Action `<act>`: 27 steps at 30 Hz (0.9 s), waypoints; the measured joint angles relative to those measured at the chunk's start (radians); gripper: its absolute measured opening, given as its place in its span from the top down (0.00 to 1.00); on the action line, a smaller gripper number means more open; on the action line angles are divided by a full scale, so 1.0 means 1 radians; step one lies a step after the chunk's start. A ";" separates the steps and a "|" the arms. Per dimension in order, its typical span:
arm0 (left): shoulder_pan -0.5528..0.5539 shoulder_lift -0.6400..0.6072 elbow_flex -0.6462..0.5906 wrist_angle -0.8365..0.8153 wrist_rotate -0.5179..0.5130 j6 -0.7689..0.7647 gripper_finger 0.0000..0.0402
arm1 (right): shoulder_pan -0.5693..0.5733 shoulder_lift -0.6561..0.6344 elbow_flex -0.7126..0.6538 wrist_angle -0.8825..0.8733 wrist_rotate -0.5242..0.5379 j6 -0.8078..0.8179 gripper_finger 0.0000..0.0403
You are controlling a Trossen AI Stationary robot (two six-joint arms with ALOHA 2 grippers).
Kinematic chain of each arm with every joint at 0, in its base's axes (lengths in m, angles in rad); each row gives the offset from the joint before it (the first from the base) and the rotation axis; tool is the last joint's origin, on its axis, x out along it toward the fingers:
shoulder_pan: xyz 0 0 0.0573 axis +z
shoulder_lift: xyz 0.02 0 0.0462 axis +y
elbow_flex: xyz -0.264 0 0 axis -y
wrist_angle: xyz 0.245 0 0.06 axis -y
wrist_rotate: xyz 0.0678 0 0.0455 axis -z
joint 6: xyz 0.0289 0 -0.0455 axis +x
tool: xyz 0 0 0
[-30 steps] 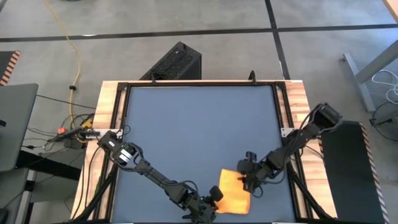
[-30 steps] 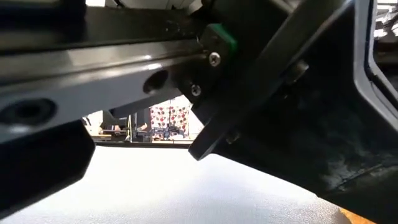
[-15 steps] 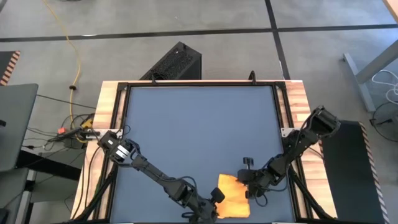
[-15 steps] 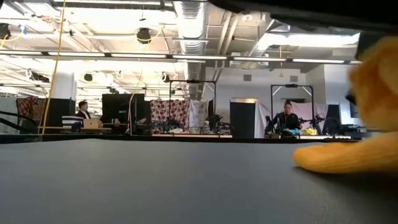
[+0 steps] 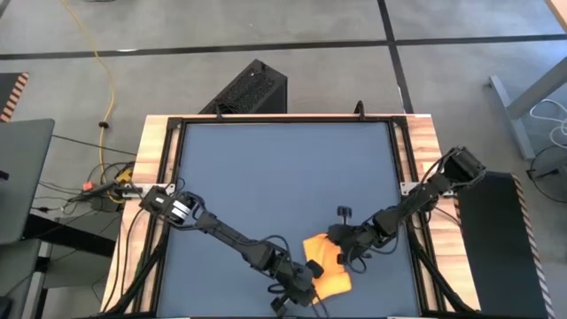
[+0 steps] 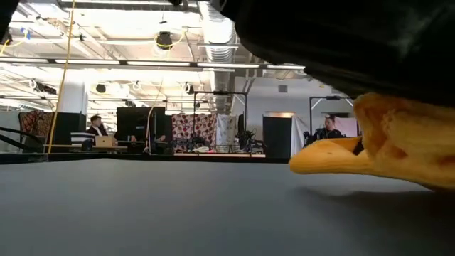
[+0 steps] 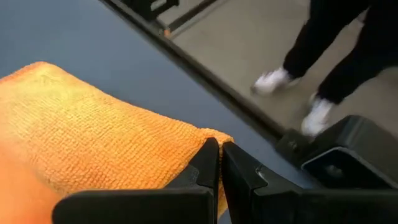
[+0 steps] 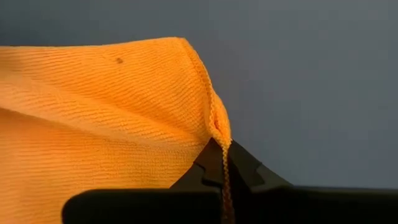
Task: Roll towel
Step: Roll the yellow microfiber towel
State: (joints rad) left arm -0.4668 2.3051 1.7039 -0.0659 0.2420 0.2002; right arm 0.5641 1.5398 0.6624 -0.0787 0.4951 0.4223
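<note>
The yellow-orange towel (image 5: 326, 270) lies bunched near the table's near edge, right of the middle. In the low view its raised part (image 6: 387, 146) stands up off the tabletop, with a fold (image 6: 320, 158) reaching toward the left just above the surface. My left gripper (image 5: 308, 282) is shut at the towel's near left part. My right gripper (image 5: 341, 251) is shut at its far right part. Both wrist views are partly filled with cloth (image 7: 93, 130) (image 8: 99, 106). My left gripper pinches the towel near a corner (image 7: 211, 135) between its two shut fingers, low and slanting over the cloth. One layer or several, I cannot tell. The cloth beside the fingers is lifted off the tabletop. My right gripper pinches the towel's hemmed edge (image 8: 219, 127) between its two fingertips; the hem runs down between the fingers. The cloth rises in a ridge toward the fingers, lifted off the tabletop there.
The dark blue-grey tabletop (image 5: 283, 177) stretches bare toward the far edge, inside a wooden frame (image 5: 159, 159). A black box (image 5: 252, 89) stands on the floor beyond the far edge. A person's legs (image 7: 323, 56) stand next to the table.
My right gripper has gone toward the table's left and taken hold of the towel's right edge. That edge has been drawn leftward and lifted, so the towel is now narrower and bunched. The left side of the towel has stayed with my left gripper.
</note>
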 joint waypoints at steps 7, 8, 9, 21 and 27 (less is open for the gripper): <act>0.026 0.004 -0.282 0.561 0.097 -0.402 1.00 | 0.064 0.000 0.000 0.031 -0.013 -0.011 0.95; 0.026 0.004 -0.326 0.654 0.087 -0.474 1.00 | 0.070 0.000 0.000 0.032 -0.013 -0.004 0.95; 0.026 0.004 -0.364 0.739 0.069 -0.538 1.00 | 0.074 0.000 0.000 0.036 -0.013 0.005 0.95; 0.055 -0.004 -0.459 0.958 0.058 -0.820 1.00 | 0.106 -0.001 0.141 0.005 -0.039 -0.132 0.95; 0.052 -0.017 -0.484 0.981 0.035 -0.817 1.00 | 0.157 -0.002 0.217 -0.133 -0.053 -0.119 0.95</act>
State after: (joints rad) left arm -0.4152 2.2883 1.2198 0.9154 0.2770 -0.6173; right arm 0.7207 1.5383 0.8798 -0.2112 0.4425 0.3028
